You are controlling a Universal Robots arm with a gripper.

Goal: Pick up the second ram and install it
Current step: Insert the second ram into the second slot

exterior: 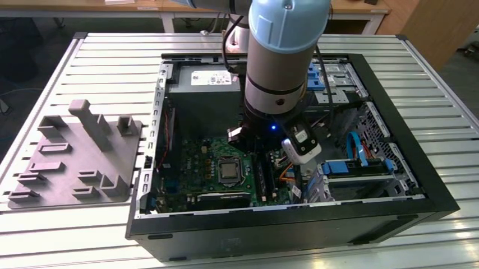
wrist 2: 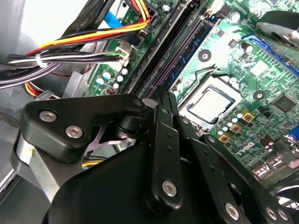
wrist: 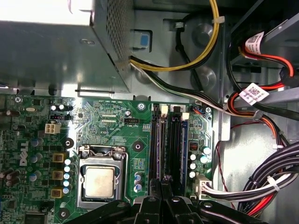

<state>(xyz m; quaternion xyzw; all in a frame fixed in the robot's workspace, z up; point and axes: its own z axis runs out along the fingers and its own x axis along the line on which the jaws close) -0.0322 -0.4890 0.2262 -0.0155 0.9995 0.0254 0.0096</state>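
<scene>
One arm (exterior: 283, 67) reaches straight down into the open computer case (exterior: 408, 162), its wrist upright over the motherboard (wrist: 112, 126). We see the gripper (wrist: 161, 182) low over the memory slots (wrist: 158, 144), fingers drawn together with their tips about midway along the slots. Just beside those tips, on the side away from the processor (wrist: 99, 181), the second ram (wrist: 183, 149) stands on edge in a slot. Its long axis runs toward the power supply (wrist: 60, 51). Whether the fingers touch it we cannot tell.
</scene>
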